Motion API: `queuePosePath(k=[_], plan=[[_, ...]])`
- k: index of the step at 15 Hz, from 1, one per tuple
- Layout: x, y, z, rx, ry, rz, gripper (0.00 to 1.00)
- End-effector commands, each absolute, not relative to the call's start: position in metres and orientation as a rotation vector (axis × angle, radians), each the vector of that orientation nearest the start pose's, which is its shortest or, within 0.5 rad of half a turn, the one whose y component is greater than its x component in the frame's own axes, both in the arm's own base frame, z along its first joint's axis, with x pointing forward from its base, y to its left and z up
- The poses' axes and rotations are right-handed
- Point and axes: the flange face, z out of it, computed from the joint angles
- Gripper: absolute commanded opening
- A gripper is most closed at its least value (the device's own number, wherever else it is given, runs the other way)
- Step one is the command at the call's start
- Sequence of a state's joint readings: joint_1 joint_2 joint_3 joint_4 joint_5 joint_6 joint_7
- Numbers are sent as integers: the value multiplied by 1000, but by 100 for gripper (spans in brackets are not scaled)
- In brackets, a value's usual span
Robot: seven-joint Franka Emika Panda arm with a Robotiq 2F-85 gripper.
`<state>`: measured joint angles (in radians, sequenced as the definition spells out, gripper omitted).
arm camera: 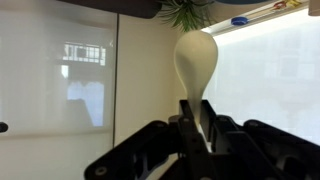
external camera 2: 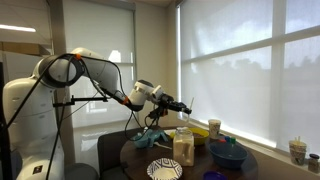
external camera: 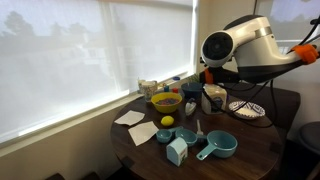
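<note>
The white robot arm [external camera 2: 72, 70] is the biggest thing here, filling the left half of an exterior view and stretching toward the centre of the frame. Behind it, pale window blinds [external camera: 70, 55] cover the upper left and middle in both exterior views. A round dark table [external camera: 250, 152] sits along the bottom, toward the lower right.

Things stand on the table:
- A patterned plate [external camera: 247, 110] lies at the right edge.
- A yellow bowl [external camera: 166, 101] stands near the centre, with a lemon [external camera: 167, 121] just below it.
- Two white napkins [external camera: 136, 125] lie to the left of the lemon.
- A blue measuring cup [external camera: 218, 147] is at the lower middle.
- A small pale-blue carton [external camera: 177, 151] stands just left of the measuring cup.

The gripper [arm camera: 199, 113] rises from the bottom centre of the wrist view. Its dark fingers [arm camera: 216, 128] are pressed against the handle of a white spoon [arm camera: 196, 58], pinching it from both sides. The spoon stands upright in that frame, with its bowl toward the top centre against the bright window (a bit of green plant shows at the very top edge).

In an exterior view the gripper hangs at mid-frame, above the table and apart from the things on it. The spoon pokes out to the right of it as a thin pale sliver, too small there to make out further.
</note>
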<state>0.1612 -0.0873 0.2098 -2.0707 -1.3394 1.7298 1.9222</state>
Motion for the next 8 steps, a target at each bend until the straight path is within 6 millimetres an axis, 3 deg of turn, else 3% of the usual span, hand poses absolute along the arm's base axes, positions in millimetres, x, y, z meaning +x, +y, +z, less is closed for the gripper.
queuePosePath(k=[1, 3, 8], plan=[[522, 115, 513, 1738, -1099, 1308, 4], [523, 113, 512, 1721, -1099, 1307, 4], [522, 111, 516, 1896, -1220, 1224, 4]])
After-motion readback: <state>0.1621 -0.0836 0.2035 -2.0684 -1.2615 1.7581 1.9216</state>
